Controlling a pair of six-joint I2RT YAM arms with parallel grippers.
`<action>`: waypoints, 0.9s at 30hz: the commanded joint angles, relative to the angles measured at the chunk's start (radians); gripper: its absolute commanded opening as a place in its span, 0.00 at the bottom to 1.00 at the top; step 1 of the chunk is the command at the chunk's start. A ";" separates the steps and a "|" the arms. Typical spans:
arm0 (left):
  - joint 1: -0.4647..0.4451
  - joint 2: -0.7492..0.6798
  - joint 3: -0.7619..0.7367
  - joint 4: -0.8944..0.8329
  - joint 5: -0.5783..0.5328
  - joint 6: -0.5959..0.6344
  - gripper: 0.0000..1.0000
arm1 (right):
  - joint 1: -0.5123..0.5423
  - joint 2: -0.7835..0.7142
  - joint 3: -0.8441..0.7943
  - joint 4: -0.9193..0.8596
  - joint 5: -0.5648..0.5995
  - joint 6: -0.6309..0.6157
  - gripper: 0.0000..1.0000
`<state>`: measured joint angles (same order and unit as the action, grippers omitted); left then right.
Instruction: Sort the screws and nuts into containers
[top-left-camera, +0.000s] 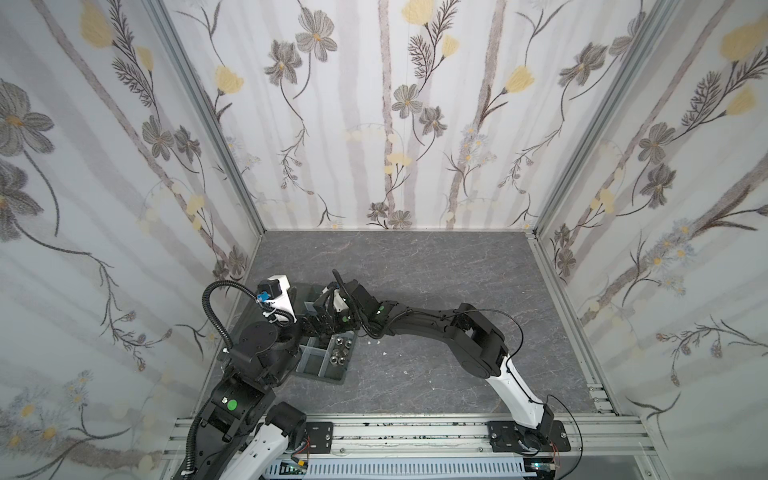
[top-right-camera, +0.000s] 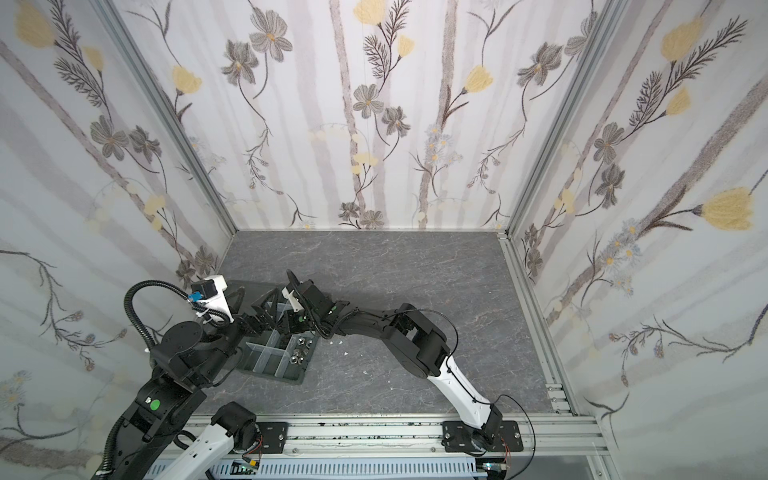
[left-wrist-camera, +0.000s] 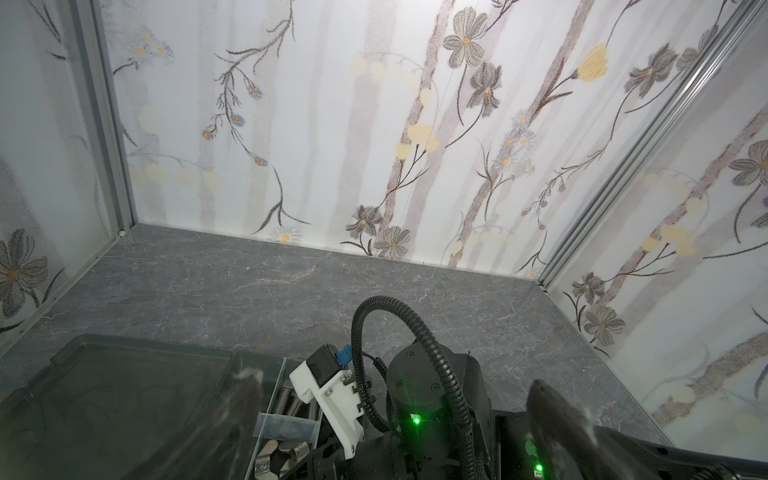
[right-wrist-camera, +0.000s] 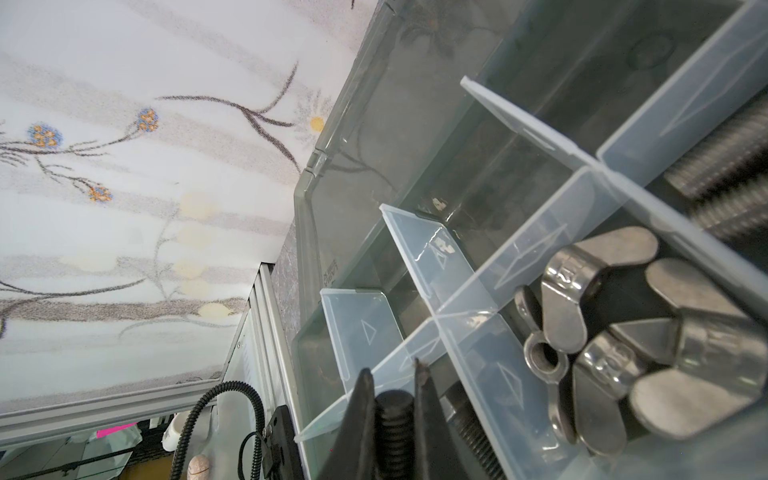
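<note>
The dark grey organiser tray (top-left-camera: 320, 376) (top-right-camera: 270, 376) stands at the table's left, under both wrists. My right gripper (right-wrist-camera: 392, 368) is shut on a black screw (right-wrist-camera: 394, 419), its threaded shank clamped between the two fingers just above the clear dividers (right-wrist-camera: 457, 299). Another dark screw (right-wrist-camera: 469, 428) lies in the compartment below. Silver wing nuts (right-wrist-camera: 623, 332) fill the adjoining compartment, and silver screws (right-wrist-camera: 727, 178) the one past it. Silver hex nuts (top-left-camera: 340, 352) (top-right-camera: 299, 351) lie in a near compartment. My left gripper (left-wrist-camera: 399, 395) hangs open over the right arm, holding nothing.
The flat dark lid panel (left-wrist-camera: 104, 395) lies open beside the tray, toward the left wall. Small white flecks (top-left-camera: 384, 353) dot the grey marbled table to the right of the tray. Flowered walls close in three sides. An aluminium rail (top-left-camera: 415, 432) runs along the front.
</note>
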<state>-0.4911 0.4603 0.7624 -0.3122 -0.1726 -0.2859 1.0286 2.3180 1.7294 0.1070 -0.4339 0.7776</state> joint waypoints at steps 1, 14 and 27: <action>0.000 -0.002 0.008 -0.008 -0.024 0.023 1.00 | 0.000 0.000 0.010 0.023 0.012 0.008 0.24; 0.014 0.168 0.065 -0.063 -0.234 0.016 1.00 | -0.052 -0.159 -0.155 0.113 0.044 -0.029 0.57; 0.237 0.386 -0.065 0.327 -0.225 0.046 1.00 | -0.403 -0.768 -0.762 0.123 0.365 -0.254 0.74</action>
<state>-0.2867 0.8200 0.7368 -0.1616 -0.3817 -0.2554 0.6685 1.6333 1.0325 0.2394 -0.2077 0.6212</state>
